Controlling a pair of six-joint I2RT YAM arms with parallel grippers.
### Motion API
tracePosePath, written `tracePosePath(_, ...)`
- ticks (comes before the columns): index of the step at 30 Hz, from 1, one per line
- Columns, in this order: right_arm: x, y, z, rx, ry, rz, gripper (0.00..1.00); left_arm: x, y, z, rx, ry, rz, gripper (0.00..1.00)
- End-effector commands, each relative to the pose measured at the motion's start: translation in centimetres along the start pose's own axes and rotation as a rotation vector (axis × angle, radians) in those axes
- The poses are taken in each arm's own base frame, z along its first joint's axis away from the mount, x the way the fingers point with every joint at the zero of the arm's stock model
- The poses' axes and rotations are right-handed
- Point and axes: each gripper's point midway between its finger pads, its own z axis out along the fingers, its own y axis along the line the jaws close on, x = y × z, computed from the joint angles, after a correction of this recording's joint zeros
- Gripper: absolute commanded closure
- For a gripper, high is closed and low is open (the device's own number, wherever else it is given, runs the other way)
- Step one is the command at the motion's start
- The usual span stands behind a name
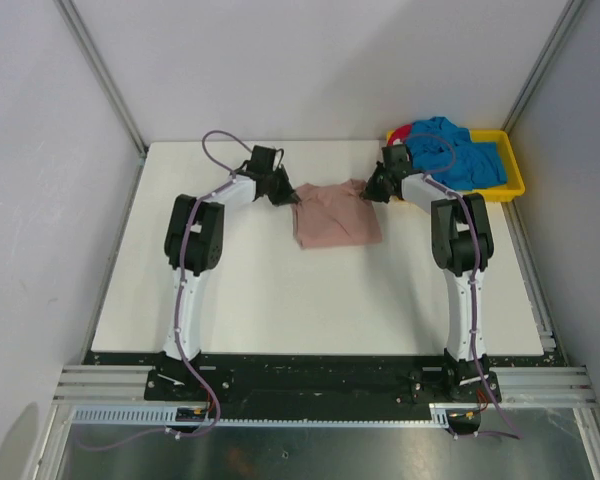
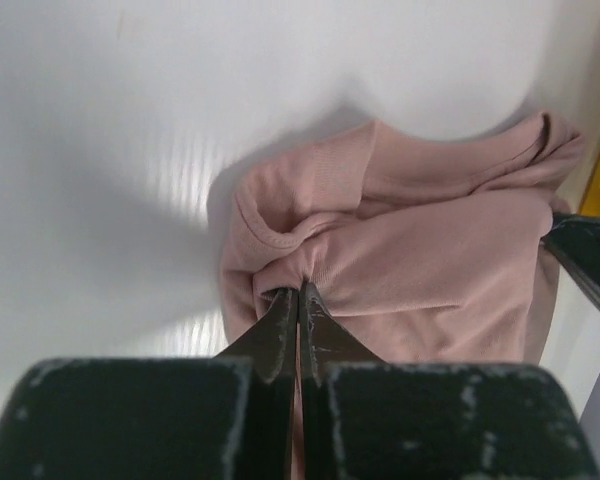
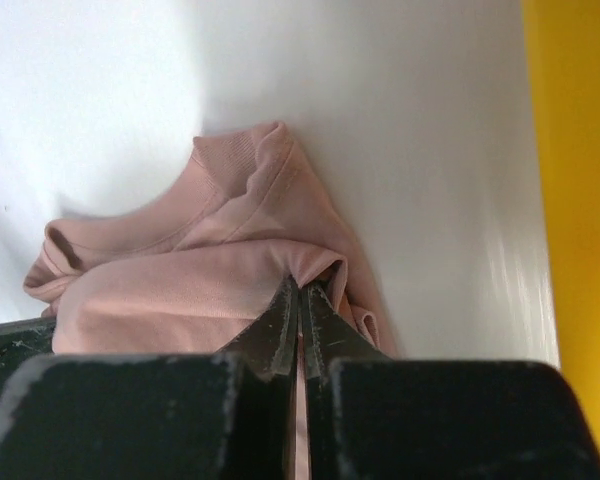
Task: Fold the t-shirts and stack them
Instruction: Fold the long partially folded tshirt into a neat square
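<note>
A dusty pink t-shirt (image 1: 335, 214) lies partly folded on the white table, a little back of centre. My left gripper (image 1: 287, 195) is shut on its far left corner; the left wrist view shows the pink cloth (image 2: 420, 250) pinched between the closed fingertips (image 2: 298, 292). My right gripper (image 1: 373, 191) is shut on the far right corner; the right wrist view shows the pink cloth (image 3: 180, 290) pinched at the fingertips (image 3: 299, 284). A bright blue t-shirt (image 1: 458, 152) and a bit of red cloth (image 1: 401, 131) lie bunched in the yellow tray.
The yellow plastic tray (image 1: 510, 185) stands at the back right corner, just right of my right arm; its edge shows in the right wrist view (image 3: 580, 200). Grey walls and metal frame posts close in the table on three sides.
</note>
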Motion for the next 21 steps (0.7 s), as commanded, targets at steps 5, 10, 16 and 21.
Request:
tracePosePath(5,10.5,-3.3,-5.1,0.117,0.163,-0.027,1.0,7.3,2.6,-7.4,-0.12,0.035,-0.014,1.0)
tracePosePath(10,13.9,-2.8,-9.9,0.135,0.168,-0.089,1.0,11.3,4.8,-12.0,-0.16,0.041,-0.022,1.0)
tracePosePath(16,11.4,0.1,-14.2,0.064,0.045,-0.097,1.0,11.2,3.9,-16.1,-0.116,-0.022,0.012,0.99)
tracePosePath(21,7.9,2.4,-14.3,-0.006,-0.046,-0.088,1.0,9.5,4.1,-16.7,-0.103,-0.051,0.006,0.98)
